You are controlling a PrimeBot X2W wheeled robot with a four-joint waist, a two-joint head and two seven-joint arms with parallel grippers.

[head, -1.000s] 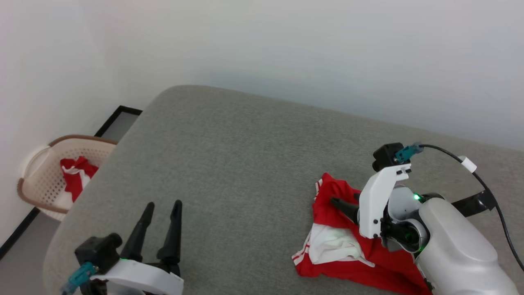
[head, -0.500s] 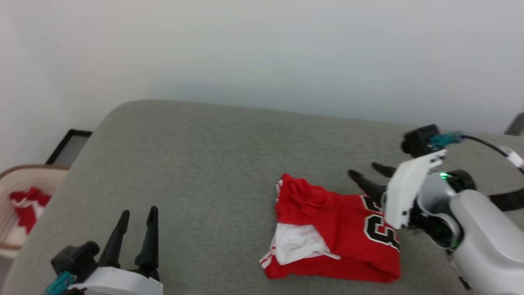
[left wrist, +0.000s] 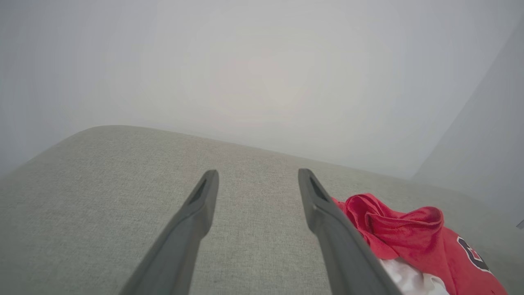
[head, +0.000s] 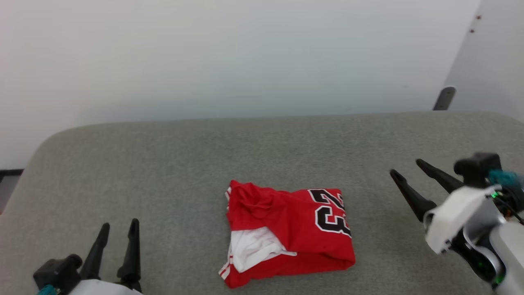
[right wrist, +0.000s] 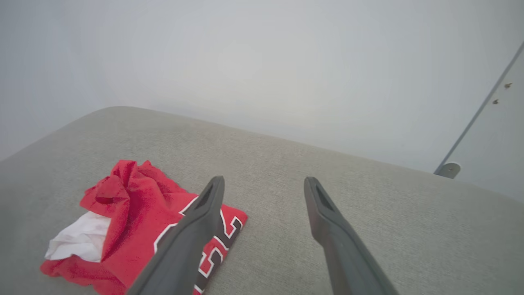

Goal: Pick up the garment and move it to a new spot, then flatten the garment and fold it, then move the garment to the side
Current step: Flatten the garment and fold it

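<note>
The garment is a red jersey with a white sleeve and a black "23". It lies in a loose bundle on the grey cushioned surface, near the front middle. My right gripper hangs open to its right, apart from it, with nothing between its fingers. My left gripper stands open at the lower left, well clear of the cloth. The left wrist view has the garment just right of my left gripper. The right wrist view shows the garment left of my right gripper.
A pale wall rises behind the grey surface. A grey post foot stands at the far right by a wall panel. The surface's rounded left corner drops off to the floor.
My right gripper has let go of the garment and drawn back to the right. The head camera has swung right, so the basket has left the picture.
</note>
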